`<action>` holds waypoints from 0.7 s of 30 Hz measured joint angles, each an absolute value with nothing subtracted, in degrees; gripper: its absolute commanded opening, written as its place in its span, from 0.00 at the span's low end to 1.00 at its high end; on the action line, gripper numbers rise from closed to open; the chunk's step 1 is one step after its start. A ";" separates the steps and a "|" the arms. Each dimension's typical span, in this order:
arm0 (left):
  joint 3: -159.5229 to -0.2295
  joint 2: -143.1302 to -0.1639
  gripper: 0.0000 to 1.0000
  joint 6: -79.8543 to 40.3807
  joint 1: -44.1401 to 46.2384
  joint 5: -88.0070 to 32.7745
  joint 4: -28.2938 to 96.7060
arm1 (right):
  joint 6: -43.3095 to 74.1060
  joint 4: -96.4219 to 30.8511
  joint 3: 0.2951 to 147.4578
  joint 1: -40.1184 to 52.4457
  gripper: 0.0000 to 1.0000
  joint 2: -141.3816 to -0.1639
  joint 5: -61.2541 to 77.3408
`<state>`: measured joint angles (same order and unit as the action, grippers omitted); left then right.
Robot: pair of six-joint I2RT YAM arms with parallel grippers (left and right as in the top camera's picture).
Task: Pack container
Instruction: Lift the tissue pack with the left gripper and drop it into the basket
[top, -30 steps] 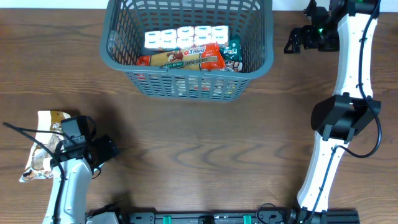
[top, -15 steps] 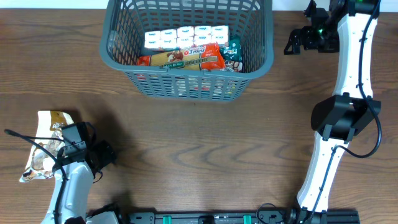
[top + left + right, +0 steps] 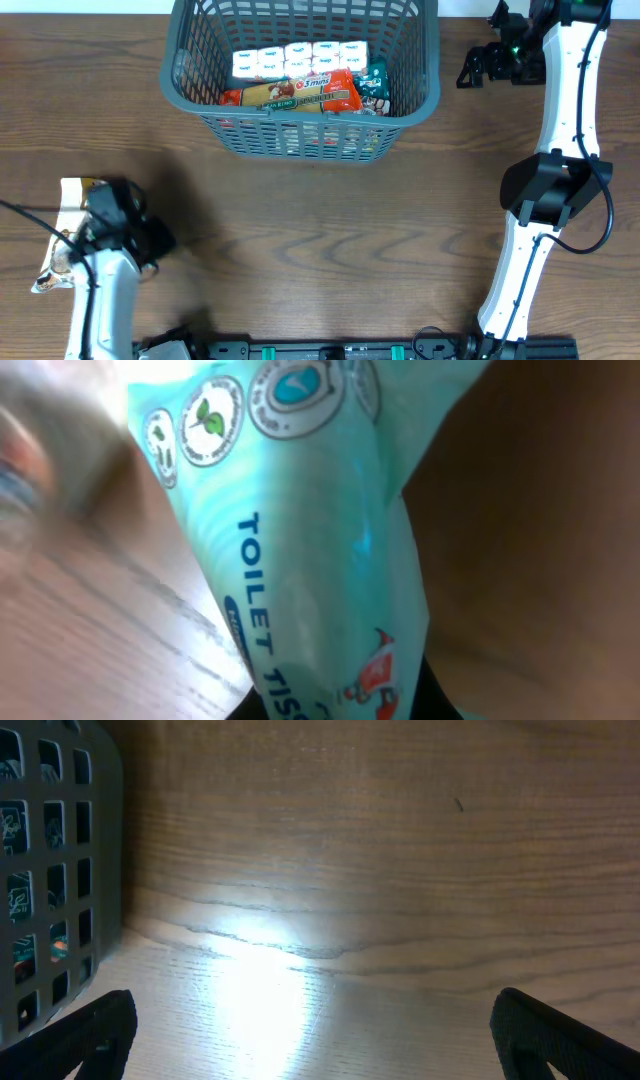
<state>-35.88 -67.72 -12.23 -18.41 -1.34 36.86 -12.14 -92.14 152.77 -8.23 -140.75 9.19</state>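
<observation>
Left wrist view is showing a pale green tissue packet (image 3: 310, 560) pressed right up against the lens. The left gripper (image 3: 88, 222) is sitting closed on it, so I am reading this as the packet being pinched at one end. In the overhead view another packet (image 3: 62, 262), white and brown, is lying on the table (image 3: 330, 220) beneath and beside that gripper. The container (image 3: 190, 95) is standing well apart from this hand, across the table and toward the robot's right. White cartons (image 3: 298, 58), an orange packet (image 3: 300, 92) and a dark green packet (image 3: 374, 82) are lying in it. The right gripper (image 3: 470, 68) is hanging wide open and empty just beside the container's right-hand wall. Packing is looking mostly done; this packet is needing carrying over and dropping in.
</observation>
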 measured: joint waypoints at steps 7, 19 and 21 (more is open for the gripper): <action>-66.46 -68.01 0.05 -11.86 -17.30 -2.37 53.41 | -12.12 -92.14 152.77 -8.23 0.99 -140.75 9.26; -114.08 -85.65 0.06 6.00 2.76 -3.73 59.90 | -12.14 -92.12 152.77 -8.23 0.99 -140.75 9.19; -117.56 -89.78 0.06 13.10 7.20 -3.86 58.94 | -12.14 -92.12 152.77 -8.23 0.99 -140.75 9.19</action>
<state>-117.56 -89.78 13.10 7.20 -3.86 58.94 -12.14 -92.12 152.77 -8.23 -140.75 9.19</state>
